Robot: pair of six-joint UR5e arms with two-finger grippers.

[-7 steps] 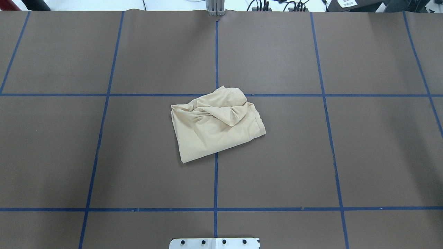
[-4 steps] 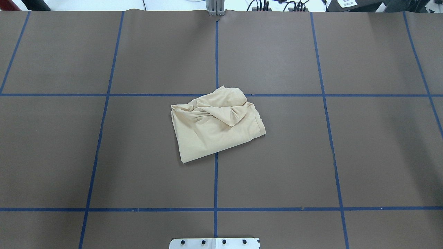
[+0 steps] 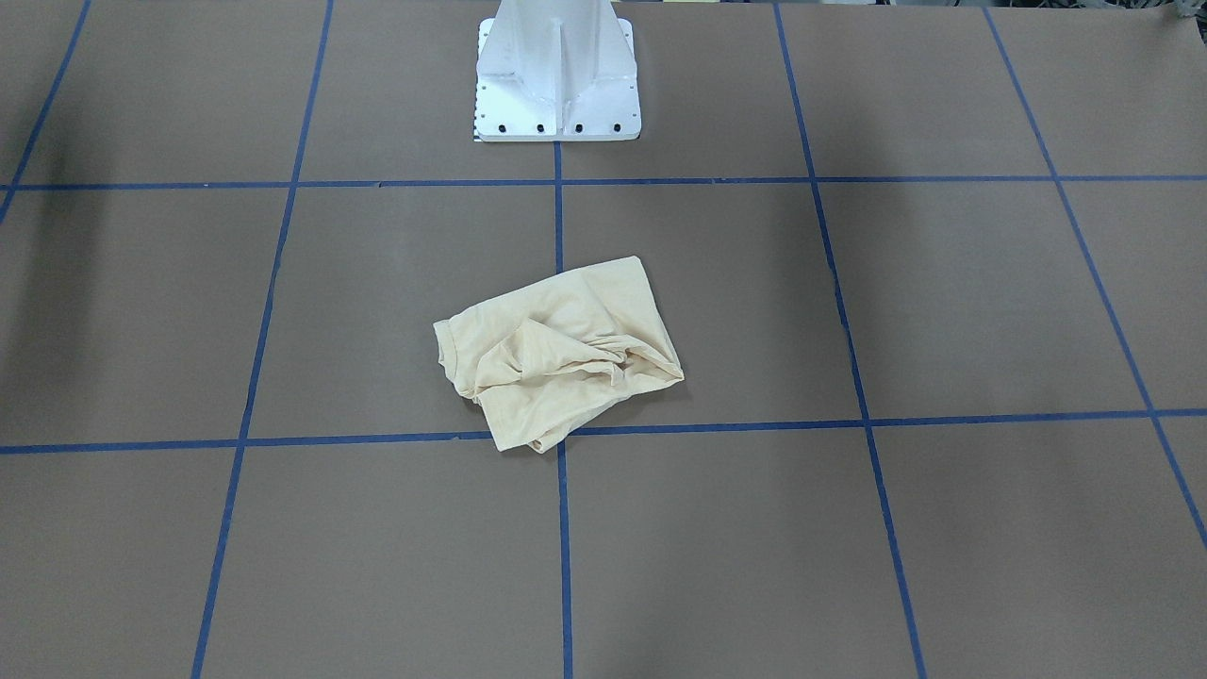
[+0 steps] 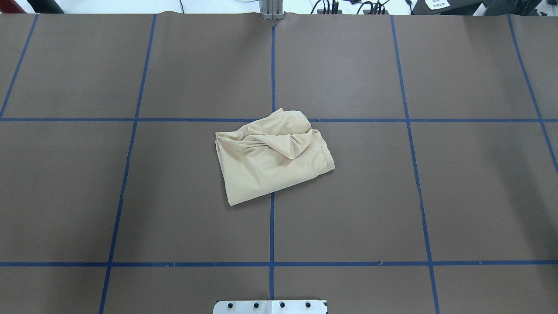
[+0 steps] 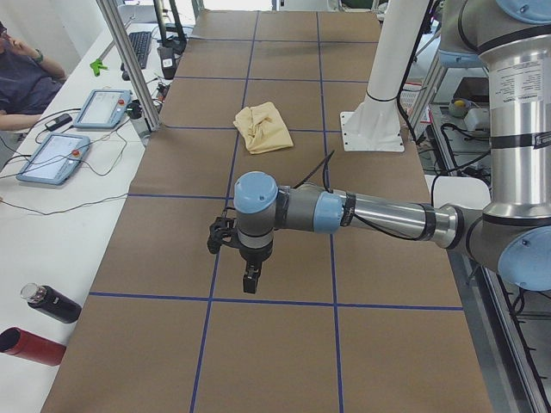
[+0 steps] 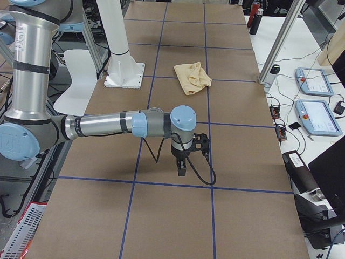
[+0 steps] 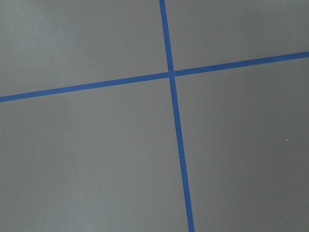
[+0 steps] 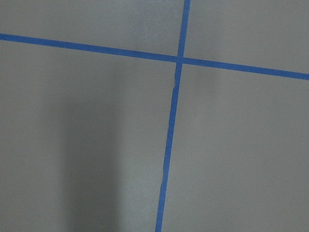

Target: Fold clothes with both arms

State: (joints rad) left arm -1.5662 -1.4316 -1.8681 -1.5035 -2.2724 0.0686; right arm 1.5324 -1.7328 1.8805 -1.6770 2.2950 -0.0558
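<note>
The cream-yellow shirt lies crumpled in a loose bundle at the middle of the brown table, print and label hidden; it also shows in the front view and the side views. My left gripper hangs over the table's left end, far from the shirt, pointing down. My right gripper hangs over the right end, also far from it. Both show only in the side views, so I cannot tell whether they are open or shut. Both wrist views show only bare table with blue tape lines.
The white pedestal base stands on the near side of the shirt. Beside the table's far edge are two teach pendants, a black bottle, a red bottle and a seated person.
</note>
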